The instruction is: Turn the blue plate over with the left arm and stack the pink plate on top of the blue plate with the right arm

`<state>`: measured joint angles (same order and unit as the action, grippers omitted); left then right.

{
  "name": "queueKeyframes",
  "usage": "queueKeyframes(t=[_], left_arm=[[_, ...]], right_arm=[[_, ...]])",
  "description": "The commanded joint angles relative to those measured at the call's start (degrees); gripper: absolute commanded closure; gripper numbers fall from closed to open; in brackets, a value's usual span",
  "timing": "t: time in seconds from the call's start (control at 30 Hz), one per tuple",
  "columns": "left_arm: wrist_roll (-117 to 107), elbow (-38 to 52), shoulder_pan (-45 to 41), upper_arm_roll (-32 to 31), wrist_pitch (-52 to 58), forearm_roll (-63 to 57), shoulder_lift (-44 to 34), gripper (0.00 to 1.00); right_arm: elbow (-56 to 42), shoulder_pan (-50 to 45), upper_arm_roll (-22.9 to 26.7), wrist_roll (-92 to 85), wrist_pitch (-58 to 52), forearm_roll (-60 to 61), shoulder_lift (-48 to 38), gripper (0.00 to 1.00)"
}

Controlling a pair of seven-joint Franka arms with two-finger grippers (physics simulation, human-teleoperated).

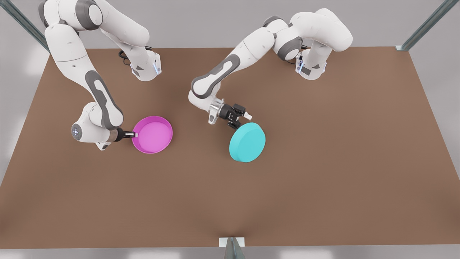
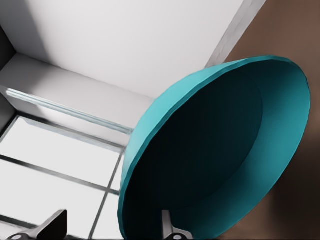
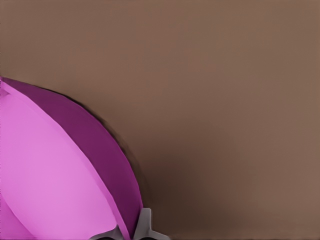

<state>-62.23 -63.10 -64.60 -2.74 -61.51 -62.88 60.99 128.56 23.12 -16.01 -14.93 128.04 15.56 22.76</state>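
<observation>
The blue plate (image 1: 248, 142) is upside down right of the table's middle in the front view, its flat base facing up, slightly tilted. My left gripper (image 1: 240, 120) is at its far-left rim. In the left wrist view the left gripper (image 2: 110, 226) stands open: one finger is inside the blue plate (image 2: 215, 160), the other is well outside the rim. The pink plate (image 1: 152, 135) sits rim-up on the front view's left. My right gripper (image 1: 133, 135) is shut on its left rim. In the right wrist view the right gripper (image 3: 131, 231) pinches the wall of the pink plate (image 3: 50, 175).
The brown table (image 1: 323, 180) stretches wide in front of and to the front view's right of both plates. Metal frame posts (image 1: 426, 27) stand at the far corners, and a small bracket (image 1: 232, 244) sits at the near edge.
</observation>
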Motion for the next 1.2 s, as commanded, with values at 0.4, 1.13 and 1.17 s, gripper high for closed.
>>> queueKeyframes(t=[0.4, 1.13, 1.17], left_arm=[[-7.91, 12.3, 4.39, 0.01, -5.03, 55.83, -3.42, 0.0], [55.81, -2.38, 63.11, 0.19, -13.29, 63.32, -39.02, 0.0], [55.81, -2.38, 63.11, 0.19, -13.2, 63.32, -39.02, 0.0]], right_arm=[[-14.21, -0.8, -0.08, 4.03, -19.67, 2.28, -0.7, 0.79], [-20.1, -43.16, -8.78, 43.93, 8.63, 4.13, 5.28, 0.79], [-20.19, -43.6, -8.78, 43.93, 9.42, 4.13, 5.54, 0.79]])
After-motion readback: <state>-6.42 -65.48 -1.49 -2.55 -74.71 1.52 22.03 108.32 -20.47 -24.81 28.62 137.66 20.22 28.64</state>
